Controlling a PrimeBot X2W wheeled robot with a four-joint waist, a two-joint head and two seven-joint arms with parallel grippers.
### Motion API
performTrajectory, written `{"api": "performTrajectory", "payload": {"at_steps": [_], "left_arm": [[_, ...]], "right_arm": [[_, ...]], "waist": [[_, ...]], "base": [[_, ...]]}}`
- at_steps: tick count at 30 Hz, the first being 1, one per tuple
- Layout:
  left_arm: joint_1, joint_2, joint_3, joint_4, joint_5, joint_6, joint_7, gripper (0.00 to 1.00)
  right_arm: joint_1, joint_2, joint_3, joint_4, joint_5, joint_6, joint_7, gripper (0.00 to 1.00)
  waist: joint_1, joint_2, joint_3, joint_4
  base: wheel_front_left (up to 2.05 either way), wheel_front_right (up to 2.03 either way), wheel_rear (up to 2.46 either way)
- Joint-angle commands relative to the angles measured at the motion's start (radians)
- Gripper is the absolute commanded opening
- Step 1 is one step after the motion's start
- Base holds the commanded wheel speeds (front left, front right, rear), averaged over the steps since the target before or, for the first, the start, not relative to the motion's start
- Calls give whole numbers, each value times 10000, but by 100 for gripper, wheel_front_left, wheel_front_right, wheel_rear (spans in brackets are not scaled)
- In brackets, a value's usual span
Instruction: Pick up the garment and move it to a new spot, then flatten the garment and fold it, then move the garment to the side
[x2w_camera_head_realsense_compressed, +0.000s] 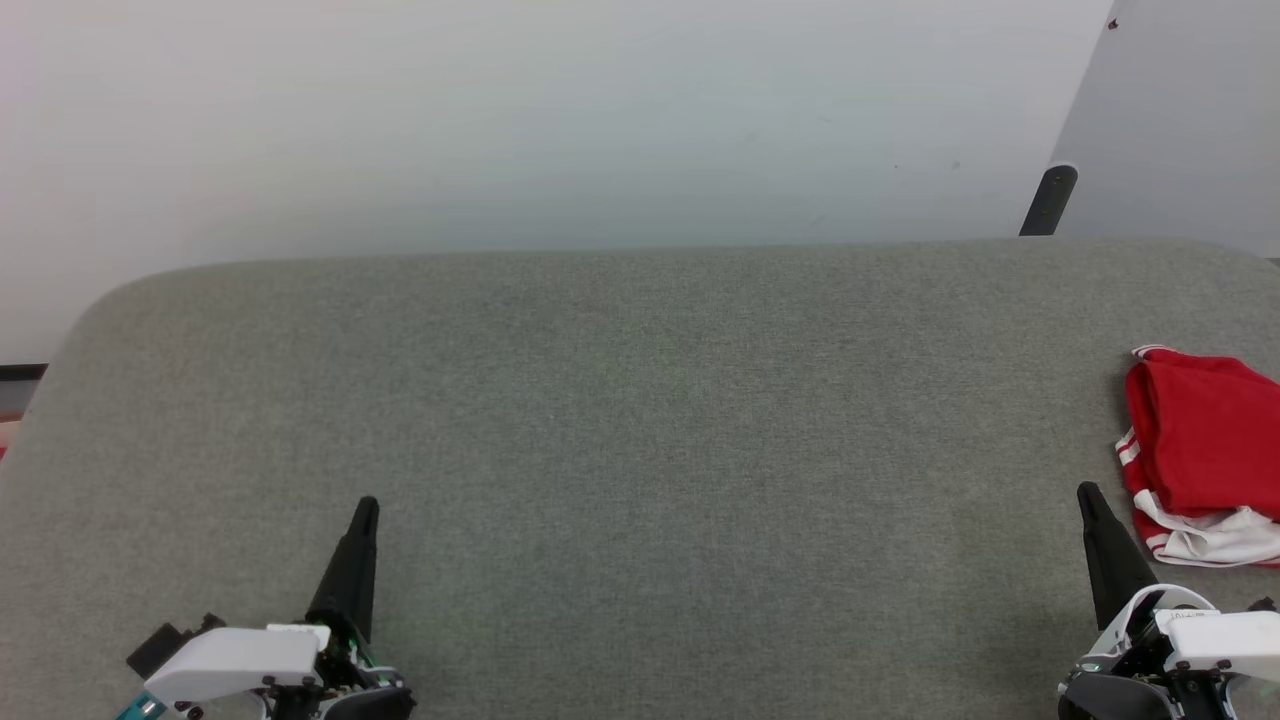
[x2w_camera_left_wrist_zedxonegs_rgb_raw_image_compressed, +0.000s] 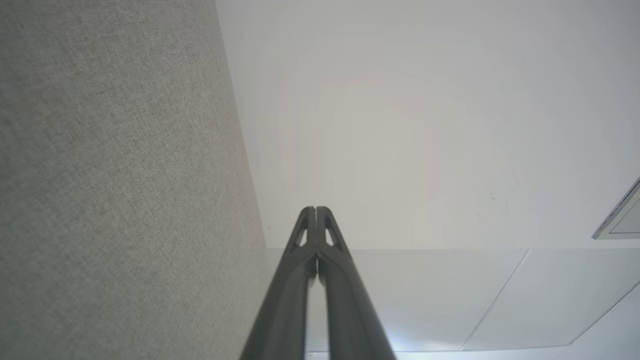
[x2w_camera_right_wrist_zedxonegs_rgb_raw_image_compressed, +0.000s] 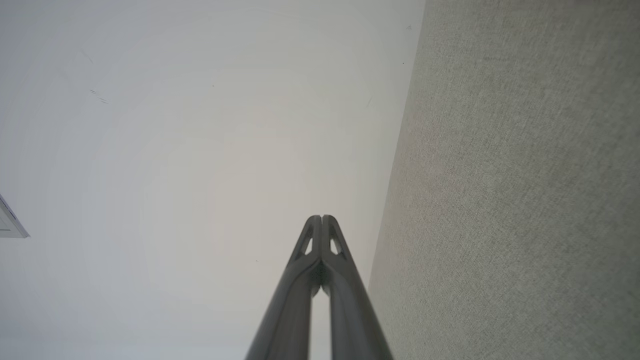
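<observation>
The left hand (x2w_camera_head_realsense_compressed: 365, 512) sits at the lower left, its two long dark fingers (x2w_camera_left_wrist_zedxonegs_rgb_raw_image_compressed: 290, 300) pressed together from tip down, pointing forward. The right hand (x2w_camera_head_realsense_compressed: 1089, 497) mirrors it at the lower right, fingers (x2w_camera_right_wrist_zedxonegs_rgb_raw_image_compressed: 290, 310) likewise closed tip to tip. Behind each lies a white wrist housing (x2w_camera_head_realsense_compressed: 235, 660), roughly level

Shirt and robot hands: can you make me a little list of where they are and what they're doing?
table: grey cloth top, pale wall behind
shirt: red with white trim, folded at the table's right side, partly cut off by the picture's edge
left gripper: shut, empty, near left over the table
right gripper: shut, empty, near right, beside the shirt, not touching it
</observation>
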Motion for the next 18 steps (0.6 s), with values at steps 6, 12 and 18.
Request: {"api": "performTrajectory", "payload": {"at_steps": [6,12,18], "left_arm": [[-90,0,21,-8,-31,-53,18,0],[-90,0,22,-9,-31,-53,18,0],[-89,0,20,-9,-32,-53,18,0]], "right_arm": [[-23,24,0,-2,47,-3,11,0],[-23,24,0,-2,47,-3,10,0],[-23,24,1,-2,48,-3,10,0]], "waist": [[0,-1,0,0],[0,-1,0,0],[0,-1,0,0]], "base": [[0,0,0],[0,0,0],[0,0,0]]}}
